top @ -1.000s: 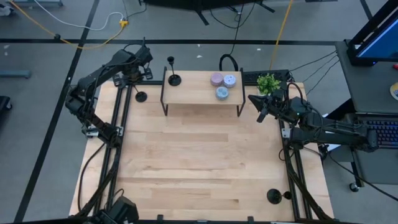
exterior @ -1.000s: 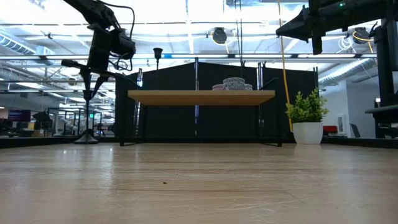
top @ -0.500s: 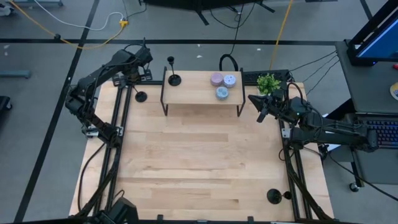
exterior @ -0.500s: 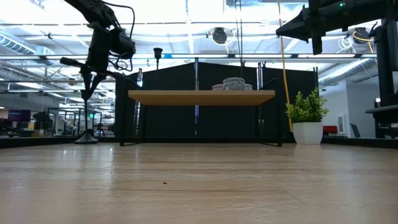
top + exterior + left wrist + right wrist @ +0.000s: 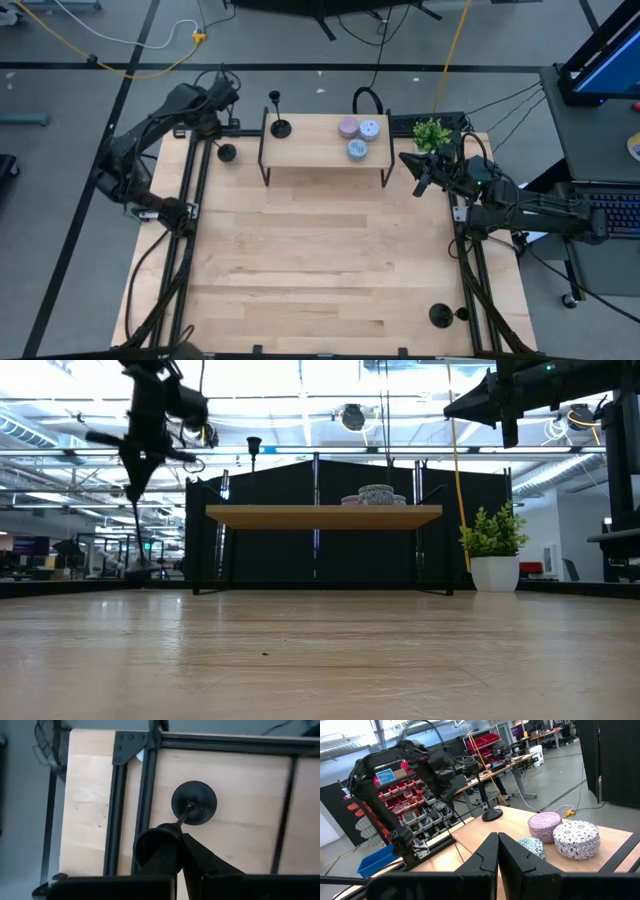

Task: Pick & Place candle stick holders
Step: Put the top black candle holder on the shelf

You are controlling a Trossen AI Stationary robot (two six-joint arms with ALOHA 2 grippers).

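Pale wood table [image 5: 320, 270] filled your overhead view, and nearest you one candle stick holder [image 5: 439, 316] stood alone at its near right corner. Farther along the right edge, your right gripper [image 5: 420, 184] hung above the table with its jaws shut on nothing, just beside the small shelf [image 5: 325, 152]. On that shelf you had three round patterned tins [image 5: 357, 136] and, at its far left end, a second holder [image 5: 279, 124] standing upright. Beyond the shelf's left end, your left gripper [image 5: 176, 830] had its jaws closed on the thin stem of the third holder [image 5: 194, 803], its round base over the table's far left corner; whether it touched the wood you could not tell.
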